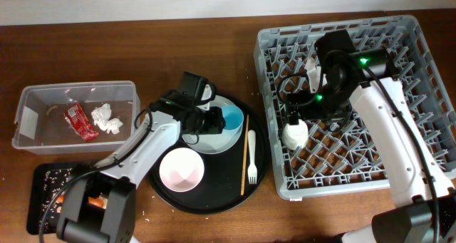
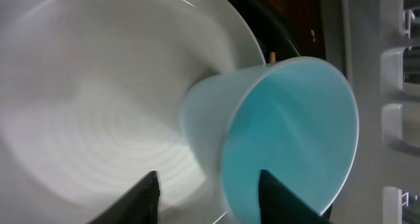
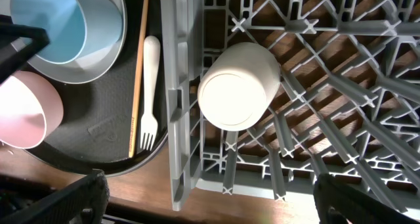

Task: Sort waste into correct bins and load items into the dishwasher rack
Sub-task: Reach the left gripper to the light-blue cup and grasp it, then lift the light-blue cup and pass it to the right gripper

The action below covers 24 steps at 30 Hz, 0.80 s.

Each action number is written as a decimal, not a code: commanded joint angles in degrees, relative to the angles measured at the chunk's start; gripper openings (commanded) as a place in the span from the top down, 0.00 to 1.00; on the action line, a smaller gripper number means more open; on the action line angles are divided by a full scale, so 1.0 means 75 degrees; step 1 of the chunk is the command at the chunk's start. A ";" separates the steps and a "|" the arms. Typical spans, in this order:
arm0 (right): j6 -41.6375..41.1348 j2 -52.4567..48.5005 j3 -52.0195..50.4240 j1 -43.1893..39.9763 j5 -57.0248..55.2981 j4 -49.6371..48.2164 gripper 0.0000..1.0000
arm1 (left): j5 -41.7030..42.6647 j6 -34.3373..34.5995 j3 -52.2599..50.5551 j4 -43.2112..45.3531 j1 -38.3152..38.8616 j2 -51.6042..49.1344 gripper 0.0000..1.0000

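Light blue cup [image 2: 289, 138] fills the left wrist view, lying on its side on the plate [image 2: 98, 86]. It is smooth matte plastic with a brighter turquoise inside. Its rim passes between the left gripper's [image 2: 209, 179] dark fingers, which stand apart with a gap on either side of the wall, gripping nothing. Fine concentric rings mark the pale grey plate, much of it cut off by the frame.

Around it sits the round black tray [image 1: 214, 197]. It also carries a pink cup [image 1: 181, 169], plus a white fork [image 1: 251, 157] and a thin wooden chopstick [image 1: 244, 154] side by side.

To the right, the grey plastic rack [image 1: 427, 72] of pegs and lattice holds a cream cup [image 3: 233, 86], base up, near its left wall. The right gripper [image 3: 210, 184] hangs over it, jaws spread wide and empty.

Far left, a clear tub [image 1: 28, 100] contains a red wrapper [image 1: 80, 122], its print too small to read, and a crumpled tissue [image 1: 105, 118]. A black tray [image 1: 43, 182] below it is partly hidden by the arm's base.
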<state>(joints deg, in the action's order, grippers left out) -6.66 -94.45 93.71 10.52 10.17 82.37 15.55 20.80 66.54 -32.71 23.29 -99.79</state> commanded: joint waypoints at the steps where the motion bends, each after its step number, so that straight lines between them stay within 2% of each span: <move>1: 0.0029 0.0050 0.0093 -0.0026 -0.0041 0.0131 0.01 | -0.0134 0.0163 0.0035 0.0178 0.0076 -0.0093 0.78; 2: 0.0029 0.0050 0.0093 -0.0026 -0.0041 0.0140 0.01 | -0.0137 0.0230 0.0035 0.0221 0.0076 -0.0093 0.92; 3: 0.0029 0.0050 0.0093 -0.0026 -0.0044 0.0140 0.01 | -0.0140 0.0230 0.0038 0.0236 0.0073 -0.0093 0.98; 9: 0.0111 0.0050 0.0096 -0.0044 -0.0038 0.0128 0.01 | 0.0020 0.0224 0.0297 -0.0227 -0.0420 0.0358 1.00; 11: 0.0705 0.0052 0.0102 -0.0149 0.0265 0.0221 0.01 | 0.0105 0.0187 0.0504 -0.0787 -0.0895 0.1303 1.00; 12: 0.1207 0.0061 0.0105 -0.0216 0.1032 0.0181 0.01 | 0.0201 -0.0041 0.0507 -0.0863 -0.1035 0.1716 1.00; 13: 0.1979 0.0082 0.0111 -0.0289 0.2226 0.0152 0.01 | 0.0638 -0.0624 0.0507 -0.0874 -0.1212 0.2317 1.00; 14: 0.2605 0.0099 0.0111 -0.0353 0.3249 0.0163 0.01 | 0.1139 -0.0871 0.0507 -0.0848 -0.1355 0.2766 0.94; 15: 0.3168 0.0102 0.0111 -0.0414 0.4275 0.0195 0.01 | 0.1719 -0.0988 0.0507 -0.0787 -0.1492 0.3083 0.93; 18: 0.4695 0.0102 0.0108 -0.0507 0.6898 0.0481 0.01 | 0.5205 -0.1052 0.0507 -0.0265 -0.2008 0.3593 0.97; 20: 0.5709 0.0102 0.0108 -0.0507 0.7784 0.0804 0.01 | 0.6758 -0.1425 0.0504 0.0163 -0.2025 0.3436 0.97; 24: 0.6263 0.0102 0.0108 -0.0507 0.8023 0.1075 0.01 | 0.7691 -0.1533 0.0504 0.0758 -0.1993 0.2911 0.99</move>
<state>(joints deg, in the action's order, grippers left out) 34.79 -94.43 93.76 7.14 64.97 90.02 62.28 11.55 70.24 -29.28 8.27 -75.53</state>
